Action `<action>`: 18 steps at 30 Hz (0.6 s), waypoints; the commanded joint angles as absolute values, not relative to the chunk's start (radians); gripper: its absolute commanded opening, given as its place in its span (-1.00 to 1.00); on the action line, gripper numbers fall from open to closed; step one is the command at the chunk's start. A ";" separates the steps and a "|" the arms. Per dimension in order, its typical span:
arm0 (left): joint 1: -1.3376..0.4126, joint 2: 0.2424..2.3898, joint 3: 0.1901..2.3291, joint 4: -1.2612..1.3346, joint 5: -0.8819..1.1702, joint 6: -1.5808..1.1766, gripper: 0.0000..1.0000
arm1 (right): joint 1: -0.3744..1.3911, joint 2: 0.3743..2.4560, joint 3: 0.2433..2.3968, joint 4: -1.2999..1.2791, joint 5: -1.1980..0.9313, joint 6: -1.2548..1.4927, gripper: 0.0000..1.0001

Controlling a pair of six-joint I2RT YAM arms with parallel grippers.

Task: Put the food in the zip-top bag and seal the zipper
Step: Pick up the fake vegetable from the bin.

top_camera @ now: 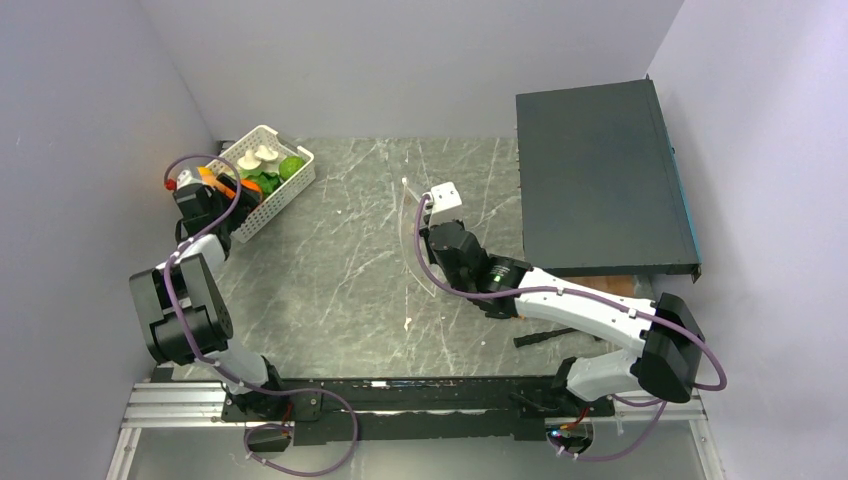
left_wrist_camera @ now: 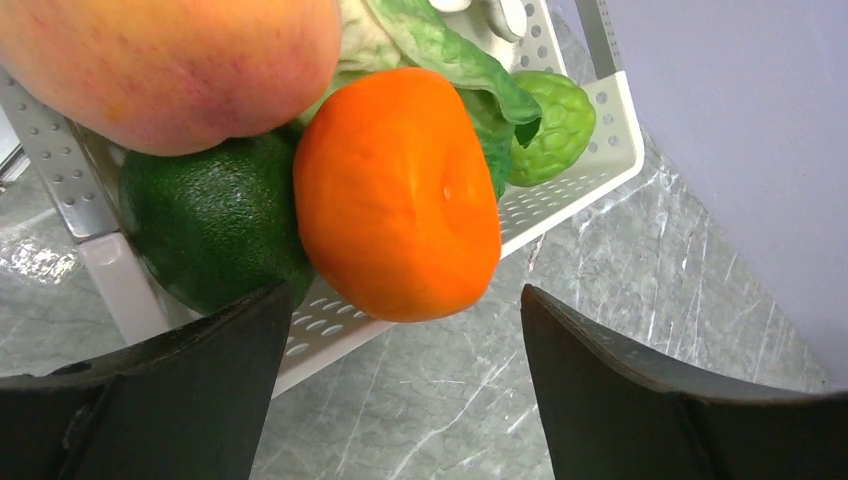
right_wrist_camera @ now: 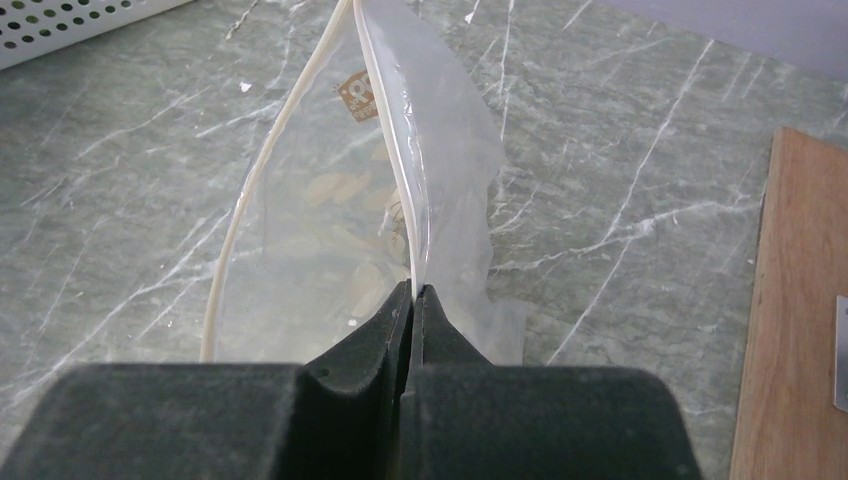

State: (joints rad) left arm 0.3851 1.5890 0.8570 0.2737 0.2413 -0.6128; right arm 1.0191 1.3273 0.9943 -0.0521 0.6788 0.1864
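The food lies in a white slotted basket at the far left: mushrooms, a green fruit and lettuce. In the left wrist view an orange citrus, a dark green fruit, a red-orange fruit, lettuce and a bumpy green fruit fill it. My left gripper is open and empty, close before the citrus. My right gripper is shut on the rim of the clear zip-top bag, which stands on its edge with its mouth open. Its zipper curves along the rim.
A dark flat box stands at the back right. A wooden board lies right of the bag. The basket's corner shows beyond the bag. Grey walls close in on the left and right.
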 commanded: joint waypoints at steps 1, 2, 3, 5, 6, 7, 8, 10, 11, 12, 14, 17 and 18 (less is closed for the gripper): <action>0.387 1.588 0.885 0.295 0.258 -0.575 0.77 | 1.022 1.299 0.989 -0.012 0.672 0.187 -1.00; 0.387 1.591 0.887 0.287 0.251 -0.567 0.75 | 1.021 1.301 0.989 -0.013 0.673 0.187 -1.00; 0.387 1.594 0.890 0.281 0.246 -0.560 0.73 | 1.021 1.302 0.988 -0.011 0.672 0.187 -1.00; 0.391 1.599 0.895 0.270 0.243 -0.551 0.67 | 1.021 1.302 0.989 -0.012 0.671 0.187 -1.00; 0.393 1.605 0.898 0.263 0.242 -0.552 0.64 | 1.022 1.304 0.990 -0.013 0.670 0.188 -1.00; 0.395 1.607 0.901 0.257 0.242 -0.552 0.60 | 1.022 1.304 0.991 -0.014 0.670 0.188 -1.00; 0.396 1.610 0.904 0.251 0.244 -0.550 0.56 | 1.022 1.303 0.990 -0.013 0.671 0.189 -1.00; 0.399 1.609 0.906 0.249 0.244 -0.542 0.44 | 1.021 1.301 0.985 -0.007 0.671 0.187 -1.00; 0.398 1.606 0.905 0.250 0.243 -0.538 0.36 | 1.023 1.302 0.984 -0.005 0.670 0.187 -1.00; 0.399 1.601 0.904 0.250 0.240 -0.532 0.30 | 1.022 1.302 0.985 -0.006 0.670 0.187 -1.00; 0.399 1.590 0.900 0.251 0.235 -0.524 0.14 | 1.023 1.307 0.990 -0.010 0.673 0.187 -1.00; 0.399 1.562 0.886 0.264 0.232 -0.521 -0.04 | 1.022 1.309 0.988 -0.010 0.675 0.186 -1.00; 0.397 1.551 0.879 0.273 0.233 -0.522 -0.08 | 1.021 1.309 0.988 -0.011 0.675 0.187 -1.00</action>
State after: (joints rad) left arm 0.3916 1.6032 0.8719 0.2409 0.2398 -0.5461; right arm 1.0191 1.3273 0.9874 -0.0509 0.6712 0.1864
